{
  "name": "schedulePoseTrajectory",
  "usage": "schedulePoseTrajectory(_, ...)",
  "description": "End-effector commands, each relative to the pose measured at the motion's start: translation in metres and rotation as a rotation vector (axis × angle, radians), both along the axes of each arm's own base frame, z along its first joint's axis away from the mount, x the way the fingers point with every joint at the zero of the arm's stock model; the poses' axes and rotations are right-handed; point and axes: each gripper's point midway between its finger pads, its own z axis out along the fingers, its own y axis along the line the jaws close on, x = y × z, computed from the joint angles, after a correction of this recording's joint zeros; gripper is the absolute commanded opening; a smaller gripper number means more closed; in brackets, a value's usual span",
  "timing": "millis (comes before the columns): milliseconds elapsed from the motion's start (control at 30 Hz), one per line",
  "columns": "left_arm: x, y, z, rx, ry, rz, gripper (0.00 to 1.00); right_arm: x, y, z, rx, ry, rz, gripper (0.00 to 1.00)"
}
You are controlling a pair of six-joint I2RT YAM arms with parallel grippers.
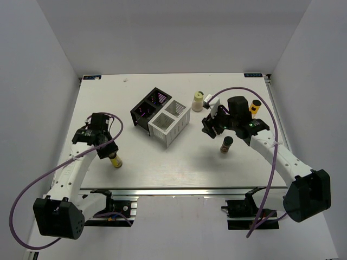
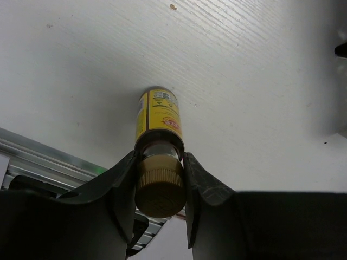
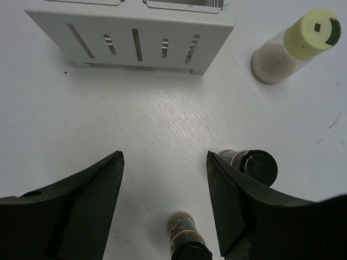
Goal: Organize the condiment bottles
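Note:
My left gripper is shut on the neck of a yellow-labelled bottle near the table's front left; in the left wrist view the fingers clamp it just above its brown cap. My right gripper is open and empty, over the table right of the boxes. In the right wrist view, one dark-capped bottle stands between its fingers and another just outside the right finger. A cream jar, a yellow bottle and a dark bottle stand nearby.
A black compartment box and a white one stand together at the table's middle back; the white box's slotted wall faces my right gripper. The table's front rail lies close to the left gripper.

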Motion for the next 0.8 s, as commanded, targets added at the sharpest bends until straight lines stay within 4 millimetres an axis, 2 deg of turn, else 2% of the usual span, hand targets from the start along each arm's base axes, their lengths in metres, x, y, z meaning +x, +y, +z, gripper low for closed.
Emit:
schedulePoseTrajectory(0, 0.011, -0.004, 0.023, -0.023, -0.065, -0.016, 0.18, 0.002, 0.001, 0.013, 0.024, -0.05, -0.003, 0.68)
schedulePoseTrajectory(67, 0.019, -0.009, 0.038, -0.044, -0.109, -0.035, 0.11, 0.002, 0.002, 0.015, 0.026, -0.053, 0.0, 0.68)
schedulePoseTrajectory(133, 0.027, -0.013, 0.052, -0.067, -0.154, -0.05, 0.01, 0.002, 0.002, 0.016, 0.028, -0.055, 0.0, 0.68)
schedulePoseTrajectory(167, 0.036, -0.019, 0.069, -0.091, -0.202, -0.064, 0.0, 0.002, 0.002, 0.018, 0.03, -0.058, 0.001, 0.67)
schedulePoseTrajectory(233, 0.046, -0.024, 0.088, -0.111, -0.248, -0.073, 0.0, 0.002, 0.002, 0.019, 0.033, -0.06, 0.002, 0.66)
schedulePoseTrajectory(267, 0.054, -0.027, 0.104, -0.12, -0.281, -0.084, 0.0, 0.002, 0.003, 0.021, 0.036, -0.063, 0.005, 0.65)
schedulePoseTrajectory(333, 0.063, -0.034, 0.119, -0.132, -0.305, -0.103, 0.0, 0.001, 0.005, 0.022, 0.04, -0.059, 0.012, 0.57)
schedulePoseTrajectory(367, 0.07, -0.04, 0.132, -0.136, -0.324, -0.12, 0.0, 0.001, 0.005, 0.022, 0.043, -0.057, 0.014, 0.45)
schedulePoseTrajectory(467, 0.079, -0.056, 0.148, -0.142, -0.347, -0.159, 0.0, -0.001, 0.005, 0.023, 0.048, -0.058, 0.02, 0.22)
schedulePoseTrajectory(500, 0.088, -0.062, 0.159, -0.144, -0.37, -0.169, 0.0, -0.001, 0.006, 0.025, 0.053, -0.062, 0.02, 0.07)
schedulePoseTrajectory(533, 0.092, -0.066, 0.165, -0.135, -0.384, -0.17, 0.0, -0.001, 0.005, 0.025, 0.053, -0.063, 0.018, 0.02)
schedulePoseTrajectory(600, 0.103, -0.083, 0.168, -0.126, -0.379, -0.205, 0.0, -0.001, 0.004, 0.026, 0.054, -0.068, 0.012, 0.0)
schedulePoseTrajectory(633, 0.11, -0.087, 0.182, -0.123, -0.415, -0.21, 0.0, -0.001, 0.004, 0.025, 0.053, -0.069, 0.009, 0.0)
schedulePoseTrajectory(667, 0.116, -0.096, 0.186, -0.126, -0.43, -0.229, 0.0, -0.001, 0.004, 0.026, 0.053, -0.072, 0.009, 0.0)
schedulePoseTrajectory(767, 0.139, -0.107, 0.195, -0.127, -0.469, -0.236, 0.0, -0.002, 0.003, 0.026, 0.052, -0.074, 0.005, 0.0)
